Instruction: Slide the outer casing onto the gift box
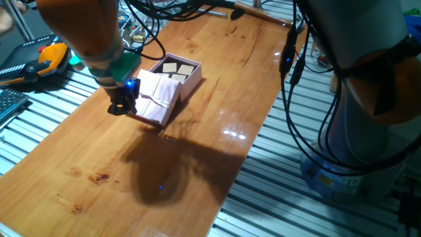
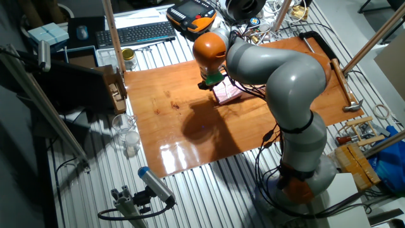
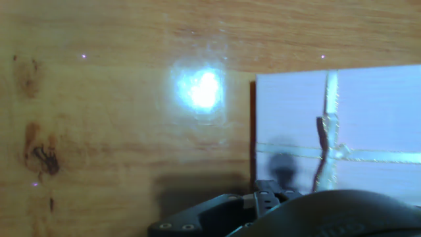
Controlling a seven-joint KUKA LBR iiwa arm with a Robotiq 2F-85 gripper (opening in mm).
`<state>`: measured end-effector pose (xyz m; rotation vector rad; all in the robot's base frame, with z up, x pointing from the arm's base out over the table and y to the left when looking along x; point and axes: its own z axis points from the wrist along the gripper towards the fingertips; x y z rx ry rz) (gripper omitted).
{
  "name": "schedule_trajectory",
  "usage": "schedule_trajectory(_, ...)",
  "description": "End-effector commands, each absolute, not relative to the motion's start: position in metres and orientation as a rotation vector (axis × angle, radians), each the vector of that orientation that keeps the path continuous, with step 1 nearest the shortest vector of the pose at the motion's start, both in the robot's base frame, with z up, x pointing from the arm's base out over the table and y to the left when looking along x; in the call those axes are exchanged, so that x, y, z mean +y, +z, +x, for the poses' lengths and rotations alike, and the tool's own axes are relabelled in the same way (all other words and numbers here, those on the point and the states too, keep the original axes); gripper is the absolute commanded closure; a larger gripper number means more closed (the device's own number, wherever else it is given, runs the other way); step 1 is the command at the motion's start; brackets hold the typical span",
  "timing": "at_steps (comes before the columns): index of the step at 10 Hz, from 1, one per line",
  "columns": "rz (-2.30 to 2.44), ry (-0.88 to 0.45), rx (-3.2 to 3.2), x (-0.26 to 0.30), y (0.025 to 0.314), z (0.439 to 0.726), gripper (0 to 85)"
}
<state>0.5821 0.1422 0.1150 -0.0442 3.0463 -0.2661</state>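
Note:
The outer casing (image 1: 158,99), a pale pink sleeve with a cream ribbon cross, lies on the wooden table (image 1: 197,145), its far end over the near end of the gift box (image 1: 179,71). The gift box is a pink tray showing beige squares at its uncovered far end. My gripper (image 1: 122,104) is at the casing's near-left edge, touching it or clear of it, I can't tell which. Its fingers are too dark to tell open from shut. In the hand view the casing (image 3: 335,125) fills the right side, with bare wood on the left. In the other fixed view the casing (image 2: 228,94) peeks out beside the arm.
Cables (image 1: 141,26) and an orange-black pendant (image 1: 46,59) lie beyond the table's far left edge. A keyboard (image 2: 136,33) and a jar (image 2: 128,58) sit at the back. The table's right edge (image 1: 243,164) drops to a slatted metal base.

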Motion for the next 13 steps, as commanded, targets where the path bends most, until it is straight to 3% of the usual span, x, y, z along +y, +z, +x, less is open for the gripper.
schedule_trajectory(1,-0.036,-0.277,3.042,0.148,0.113,0.581,85.0)
schedule_trajectory(13,-0.013,-0.308,3.012,0.149,0.074,0.588,85.0)
